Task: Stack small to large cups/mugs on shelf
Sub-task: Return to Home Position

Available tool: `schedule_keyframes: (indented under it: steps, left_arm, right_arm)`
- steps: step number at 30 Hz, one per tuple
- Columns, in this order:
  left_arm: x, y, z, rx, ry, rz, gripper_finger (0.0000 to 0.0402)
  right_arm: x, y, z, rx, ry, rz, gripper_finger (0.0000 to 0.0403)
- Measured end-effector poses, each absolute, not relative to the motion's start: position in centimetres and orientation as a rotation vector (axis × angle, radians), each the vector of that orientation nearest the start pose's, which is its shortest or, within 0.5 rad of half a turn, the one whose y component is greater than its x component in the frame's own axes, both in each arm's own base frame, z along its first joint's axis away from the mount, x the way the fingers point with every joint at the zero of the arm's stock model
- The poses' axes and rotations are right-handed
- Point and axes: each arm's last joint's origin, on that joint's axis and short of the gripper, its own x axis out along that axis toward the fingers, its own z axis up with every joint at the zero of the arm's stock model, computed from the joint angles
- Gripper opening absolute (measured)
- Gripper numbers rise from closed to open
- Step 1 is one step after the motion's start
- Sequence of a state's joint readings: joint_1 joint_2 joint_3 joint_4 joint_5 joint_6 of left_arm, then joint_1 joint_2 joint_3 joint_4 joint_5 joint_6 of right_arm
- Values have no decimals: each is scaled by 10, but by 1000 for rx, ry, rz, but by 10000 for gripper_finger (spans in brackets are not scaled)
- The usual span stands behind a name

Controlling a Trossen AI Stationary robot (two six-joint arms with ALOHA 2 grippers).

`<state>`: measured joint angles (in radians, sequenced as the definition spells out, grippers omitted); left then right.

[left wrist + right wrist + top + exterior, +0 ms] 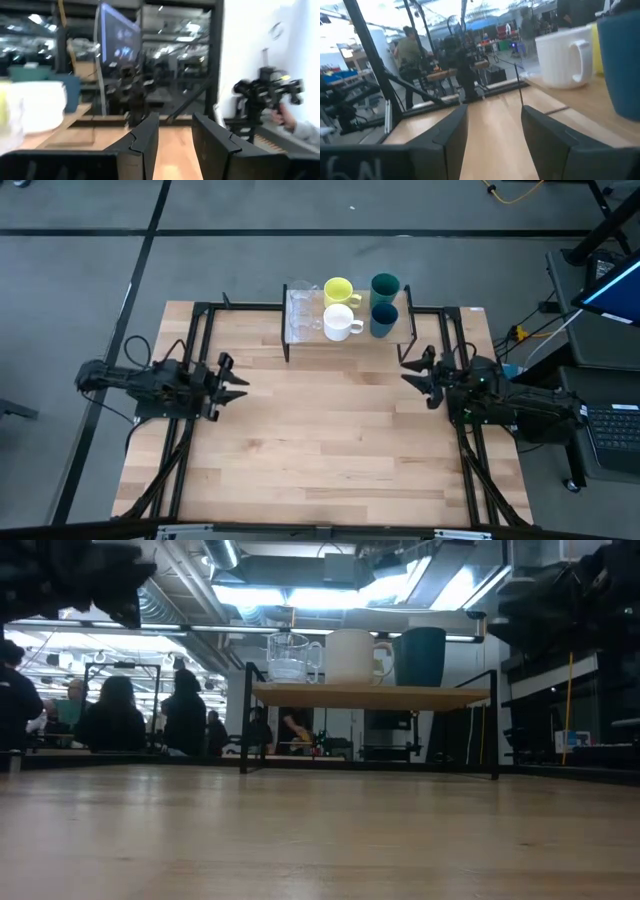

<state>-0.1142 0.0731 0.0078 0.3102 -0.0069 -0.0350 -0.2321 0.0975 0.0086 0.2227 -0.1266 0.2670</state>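
The shelf stands at the table's far edge on thin black legs. On it stand two clear glasses, a yellow mug, a white mug, a teal-green cup and a dark blue cup, each on its base. In the low view the glasses, white mug and dark blue cup show in a row. My left gripper is open and empty at the table's left. My right gripper is open and empty at the table's right, near the shelf's right leg.
Black frame rails run along the table's left and right sides. The bare wooden tabletop stretches between the arms and toward the near edge. People sit in the room behind the table.
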Motion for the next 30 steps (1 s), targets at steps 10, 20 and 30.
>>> schedule_keyframes:
  steps: [10,20,30]
  left_arm:
    - [100,-5,184,-74,-180,-53,111]
    - [100,-5,184,-103,-178,-49,111]
    - [100,-5,184,-103,-179,-49,111]
  right_arm:
    - [100,-23,174,216,-95,-193,185]
    - [101,-23,161,231,39,-216,185]
    - [101,-22,161,210,49,-157,185]
